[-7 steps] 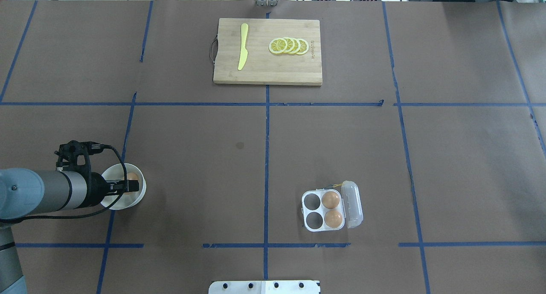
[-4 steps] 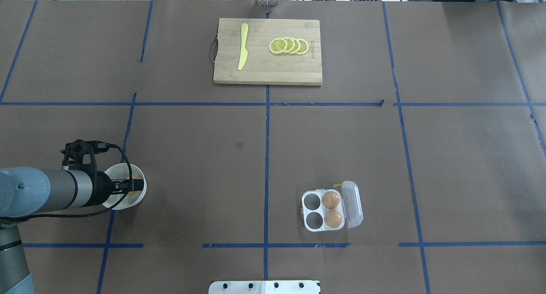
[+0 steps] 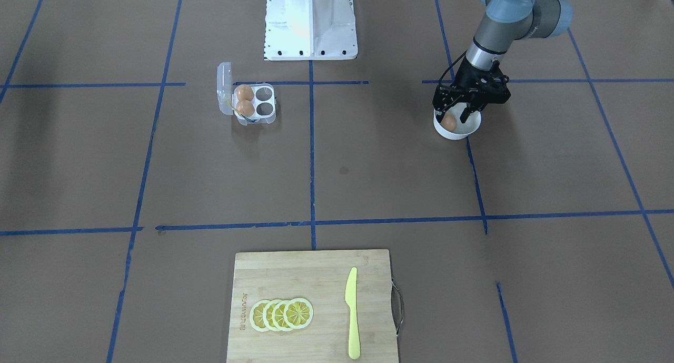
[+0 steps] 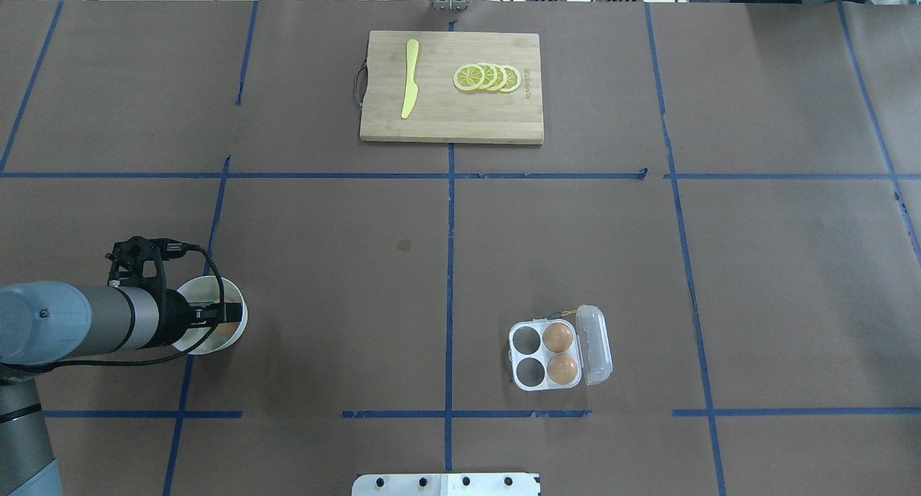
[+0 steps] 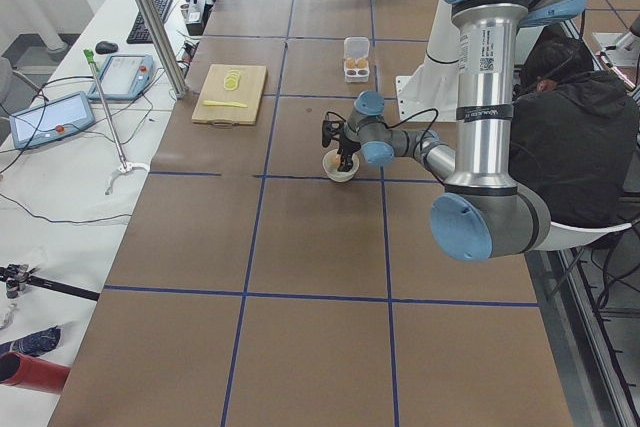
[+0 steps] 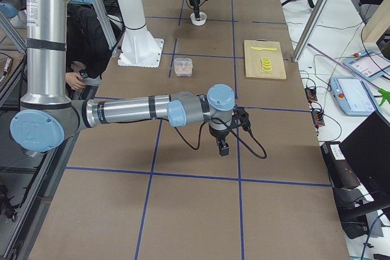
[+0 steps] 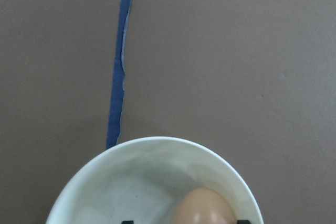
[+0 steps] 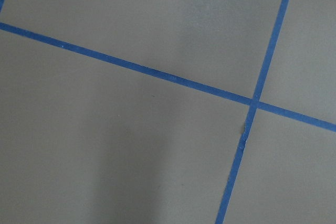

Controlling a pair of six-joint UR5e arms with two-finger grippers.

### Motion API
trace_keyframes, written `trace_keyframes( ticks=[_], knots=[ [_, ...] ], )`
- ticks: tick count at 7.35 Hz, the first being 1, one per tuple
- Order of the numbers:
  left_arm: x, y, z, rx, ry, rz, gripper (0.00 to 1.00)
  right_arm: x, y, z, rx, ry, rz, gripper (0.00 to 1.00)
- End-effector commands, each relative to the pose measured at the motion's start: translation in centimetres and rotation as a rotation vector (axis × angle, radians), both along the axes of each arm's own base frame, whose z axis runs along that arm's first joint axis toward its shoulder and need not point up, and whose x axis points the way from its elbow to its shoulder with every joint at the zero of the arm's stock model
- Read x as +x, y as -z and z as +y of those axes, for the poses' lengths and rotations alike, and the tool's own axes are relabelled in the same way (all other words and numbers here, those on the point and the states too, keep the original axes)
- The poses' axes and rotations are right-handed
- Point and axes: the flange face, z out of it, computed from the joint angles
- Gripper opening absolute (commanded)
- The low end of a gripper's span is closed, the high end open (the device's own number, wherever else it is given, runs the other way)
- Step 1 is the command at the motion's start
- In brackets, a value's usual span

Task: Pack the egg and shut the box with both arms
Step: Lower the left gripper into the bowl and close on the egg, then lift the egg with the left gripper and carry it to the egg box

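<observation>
At the left of the overhead view the left arm [image 4: 79, 327] reaches across the brown counter [image 4: 324, 265] to a white bowl [image 7: 152, 141], and the left claw [image 4: 229, 313] hangs down into it. The egg [image 7: 202, 208] lies in the bowl. In the wrist view the two black fingertips [image 7: 126, 222] stand apart on either side of the egg, one just beside it and the other with a gap, so the egg is straddled and not clamped. Farther along, at the far middle of the counter, a wooden cutting board [image 4: 446, 114] carries a yellow knife [image 4: 410, 78] and a row of lemon slices [image 4: 488, 77]. Right of the centre tape line, near the robot's edge, sits the box [image 4: 545, 353], its clear lid [image 4: 596, 345] folded open to the right. Two brown eggs [image 4: 557, 336] fill the cups next to the lid and the two left cups [image 4: 529, 353] are bare. The right arm [image 6: 128, 111] shows only in the side view, its right claw [image 6: 223, 147] pointing down over bare counter well apart from the box; whether it is apart or together I cannot tell.
</observation>
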Motion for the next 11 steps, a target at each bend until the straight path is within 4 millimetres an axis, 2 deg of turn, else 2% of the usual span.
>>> trace_keyframes(
  ticks=[1, 2, 3, 4, 6, 7, 9, 11],
  knots=[
    [0.0, -0.2, 0.0, 0.000, 0.001, -0.004, 0.73, 0.0, 0.0, 0.0, 0.000, 0.000, 0.001, 1.00],
    [0.0, -0.2, 0.0, -0.001, 0.003, -0.004, 0.60, 0.0, 0.0, 0.0, 0.001, 0.000, 0.001, 1.00],
    [0.0, -0.1, -0.2, 0.008, 0.014, -0.004, 0.14, 0.0, 0.0, 0.0, 0.001, 0.000, 0.001, 1.00],
    [0.0, -0.1, -0.2, 0.009, 0.013, -0.005, 0.00, 0.0, 0.0, 0.0, 0.001, 0.001, 0.001, 1.00],
    [-1.3, 1.4, -0.3, 0.092, -0.025, -0.003, 0.00, 0.1, 0.0, 0.0, 0.001, -0.002, 0.001, 1.00],
    [-2.6, 2.2, -1.4, 0.166, -0.035, -0.014, 0.00, 0.0, 0.0, 0.0, 0.000, 0.000, 0.001, 1.00],
    [-8.0, 4.8, -5.8, 0.461, -0.048, -0.105, 0.00, 0.1, 0.0, 0.0, 0.000, -0.003, 0.001, 1.00],
    [-8.1, 8.1, -6.2, 0.783, -0.117, -0.049, 0.00, 0.1, 0.0, 0.0, -0.001, -0.004, 0.001, 1.00]
  ],
)
